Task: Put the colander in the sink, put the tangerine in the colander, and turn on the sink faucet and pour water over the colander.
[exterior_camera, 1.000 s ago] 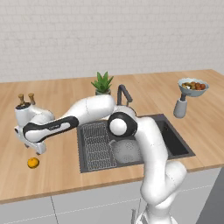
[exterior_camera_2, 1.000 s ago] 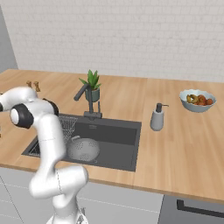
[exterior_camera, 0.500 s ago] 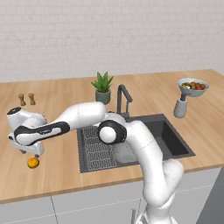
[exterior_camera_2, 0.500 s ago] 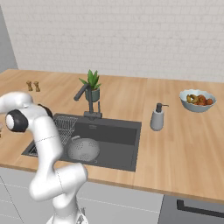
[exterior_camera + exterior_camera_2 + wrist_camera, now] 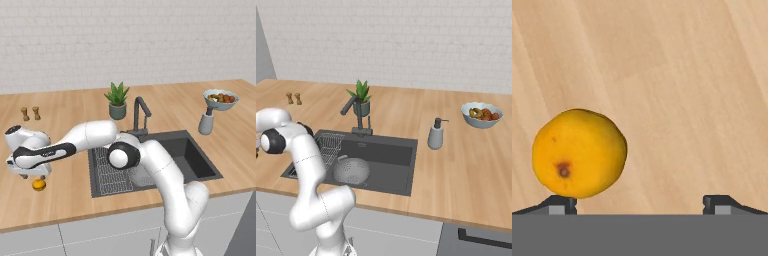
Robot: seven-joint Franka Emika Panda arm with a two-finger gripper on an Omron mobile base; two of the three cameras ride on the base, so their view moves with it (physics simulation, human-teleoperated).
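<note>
Gripper (image 5: 640, 202): spread wide, holds nothing, just above tangerine (image 5: 579, 153).
Tangerine: on wood counter (image 5: 682, 90), near one fingertip, not centred btw. tips.
Colander (image 5: 351, 170): inside sink (image 5: 393, 155).

no readable text, labels or numbers
</note>
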